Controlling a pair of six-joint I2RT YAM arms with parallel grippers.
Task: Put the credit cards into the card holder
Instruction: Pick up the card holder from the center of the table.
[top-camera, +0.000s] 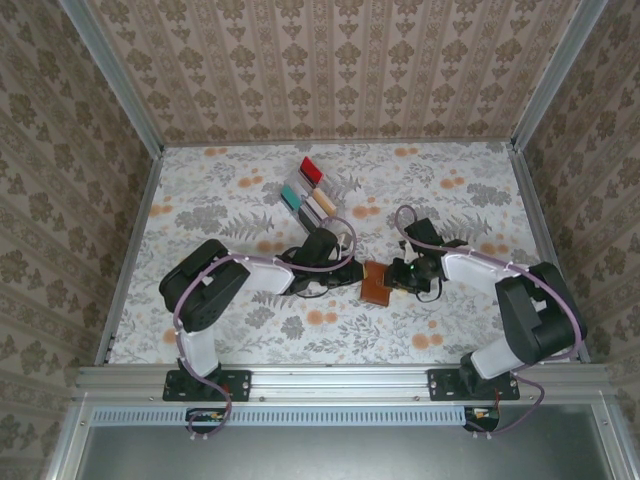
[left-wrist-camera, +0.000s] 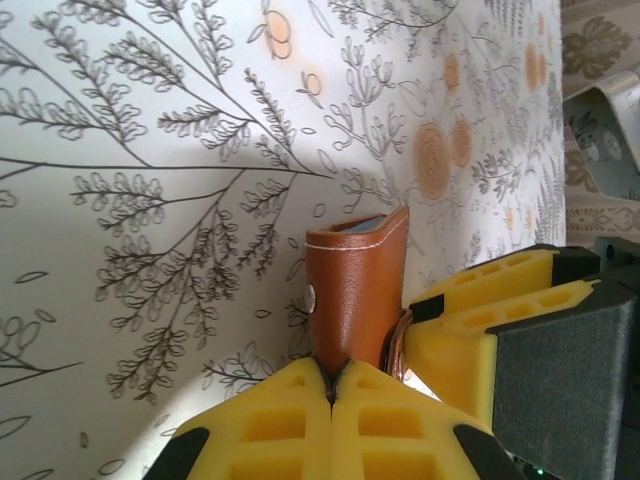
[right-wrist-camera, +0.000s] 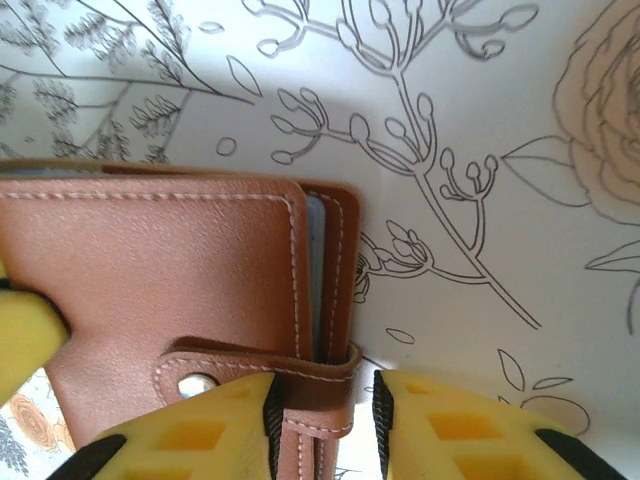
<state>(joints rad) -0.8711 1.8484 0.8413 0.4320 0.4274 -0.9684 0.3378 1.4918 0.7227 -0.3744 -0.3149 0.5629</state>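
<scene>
Card holder (left-wrist-camera: 355, 290) pinched in left jaws.

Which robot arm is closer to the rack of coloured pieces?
Left. The left gripper, shut on the card holder, lies just in front of the rack. The right gripper is farther, on the card holder's other side.

Brown card holder (top-camera: 376, 284), folded shut; strap across its edge
</scene>
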